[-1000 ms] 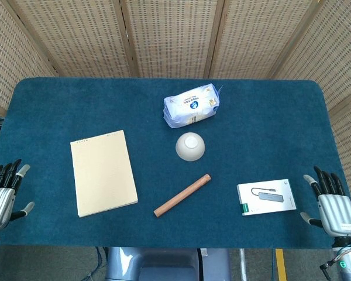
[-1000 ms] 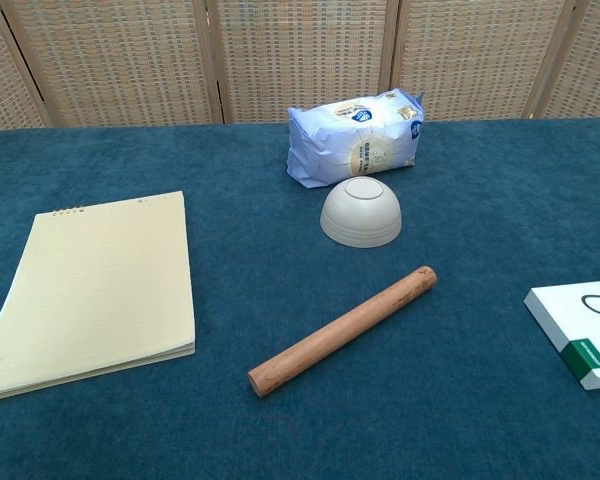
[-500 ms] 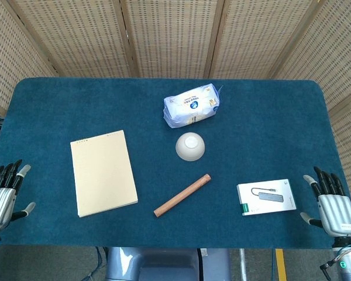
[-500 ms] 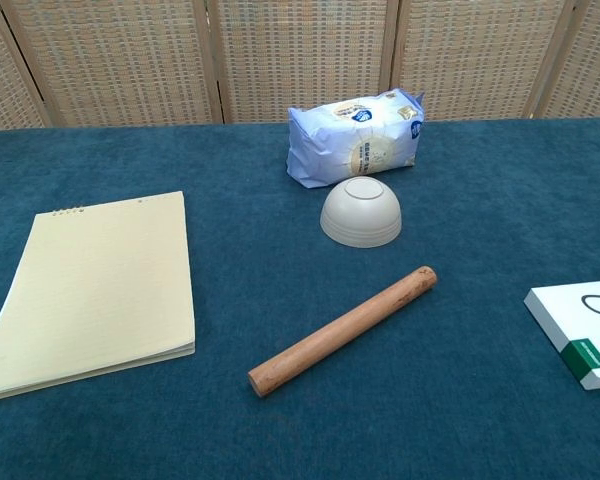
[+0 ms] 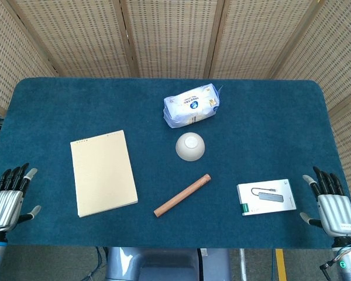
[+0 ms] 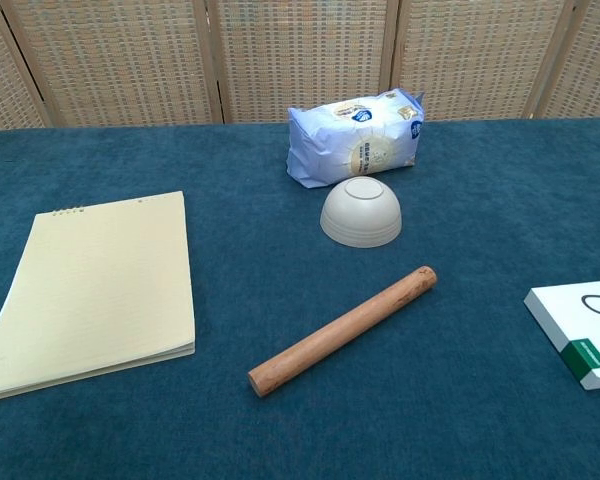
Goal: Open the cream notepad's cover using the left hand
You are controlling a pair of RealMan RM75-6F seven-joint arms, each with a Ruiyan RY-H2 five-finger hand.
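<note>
Notepad (image 5: 103,173) flat, cover closed, table's (image 5: 269,117) left part. Head view only: left hand (image 5: 7,199), right hand (image 5: 330,205) at near corners, fingers spread, holding nothing. Chest view: neither hand.

Cream notepad (image 5: 103,172), dark-blue tablecloth (image 5: 263,129)

Notepad (image 5: 103,173) lies flat on the left of the table (image 5: 269,129). Far centre sits the packet (image 5: 191,105), and just nearer than it the upturned bowl (image 5: 190,146). Nearer still, the wooden rod (image 5: 182,195) lies diagonally. The box (image 5: 266,196) rests near right.
</note>
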